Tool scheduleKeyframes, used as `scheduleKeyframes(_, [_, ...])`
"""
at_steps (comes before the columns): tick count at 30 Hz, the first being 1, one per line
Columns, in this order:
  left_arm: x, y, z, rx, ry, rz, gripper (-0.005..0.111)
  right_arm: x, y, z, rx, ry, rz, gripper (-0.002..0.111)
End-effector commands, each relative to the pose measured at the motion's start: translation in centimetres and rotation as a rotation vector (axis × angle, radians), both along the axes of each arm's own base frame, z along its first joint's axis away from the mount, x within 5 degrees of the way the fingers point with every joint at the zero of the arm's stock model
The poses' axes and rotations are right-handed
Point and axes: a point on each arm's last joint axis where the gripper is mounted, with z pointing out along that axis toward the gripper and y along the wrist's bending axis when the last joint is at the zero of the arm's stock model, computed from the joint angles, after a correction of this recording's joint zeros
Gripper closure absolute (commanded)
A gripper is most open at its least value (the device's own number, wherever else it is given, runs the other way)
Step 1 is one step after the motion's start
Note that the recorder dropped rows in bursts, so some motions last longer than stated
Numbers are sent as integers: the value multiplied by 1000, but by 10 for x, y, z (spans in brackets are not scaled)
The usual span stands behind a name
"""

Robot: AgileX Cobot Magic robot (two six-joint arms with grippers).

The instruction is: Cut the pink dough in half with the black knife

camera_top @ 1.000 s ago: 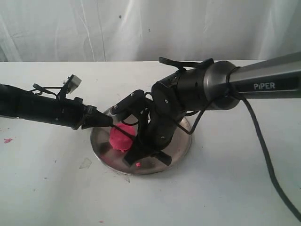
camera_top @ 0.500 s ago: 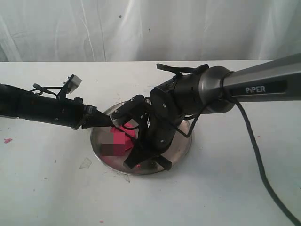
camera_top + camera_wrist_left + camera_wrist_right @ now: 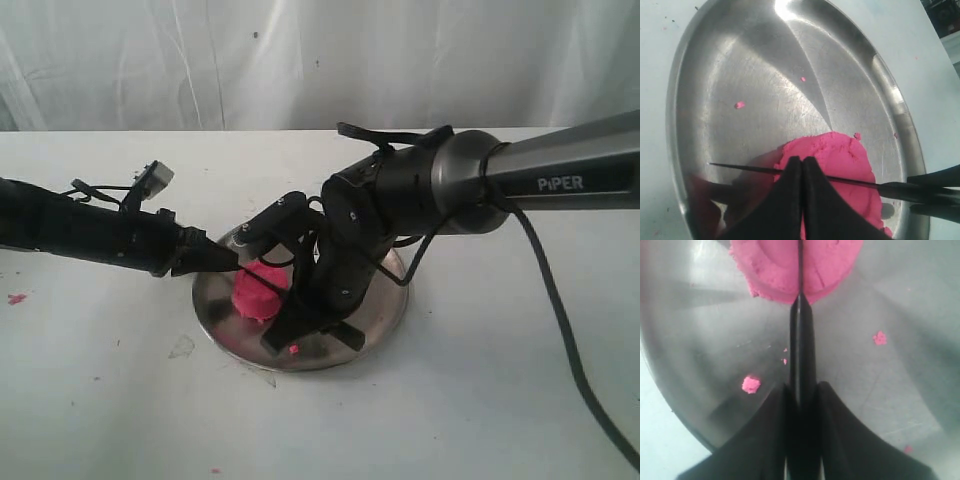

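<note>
The pink dough [image 3: 256, 293] is one squat lump on the round steel plate [image 3: 392, 300]. My right gripper [image 3: 801, 388] is shut on the handle of the black knife [image 3: 801, 335]. The thin blade [image 3: 747, 168] lies across the top of the dough [image 3: 845, 152] and its edge sits in a groove in the lump [image 3: 772, 267]. My left gripper [image 3: 802, 161] is shut with nothing between its fingers. Its tips [image 3: 228, 263] sit at the dough's left side, over the plate's rim. Whether they touch the dough is unclear.
Small pink crumbs lie on the plate [image 3: 751, 384] [image 3: 740, 105] and on the white table [image 3: 16, 298]. The right arm [image 3: 470, 185] covers the plate's far side, and its cable [image 3: 560, 330] trails over the table at right. A white curtain hangs behind.
The right wrist rocked slightly with the knife half a second ago and is back close to where it was. Left gripper and dough have hardly moved.
</note>
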Motion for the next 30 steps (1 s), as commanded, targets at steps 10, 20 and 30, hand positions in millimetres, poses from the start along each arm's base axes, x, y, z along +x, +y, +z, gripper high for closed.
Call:
scheduleKeyframes(10, [8, 3, 22, -62, -65, -32, 107, -1, -2, 6, -8, 3, 8, 105])
scheduleKeyframes(20, [12, 11, 28, -13, -50, -13, 107, -1, -2, 6, -6, 2, 6, 105])
scheduleKeyframes(30, [9, -4, 23, 46, -54, -65, 107, -1, -2, 6, -4, -1, 8, 105])
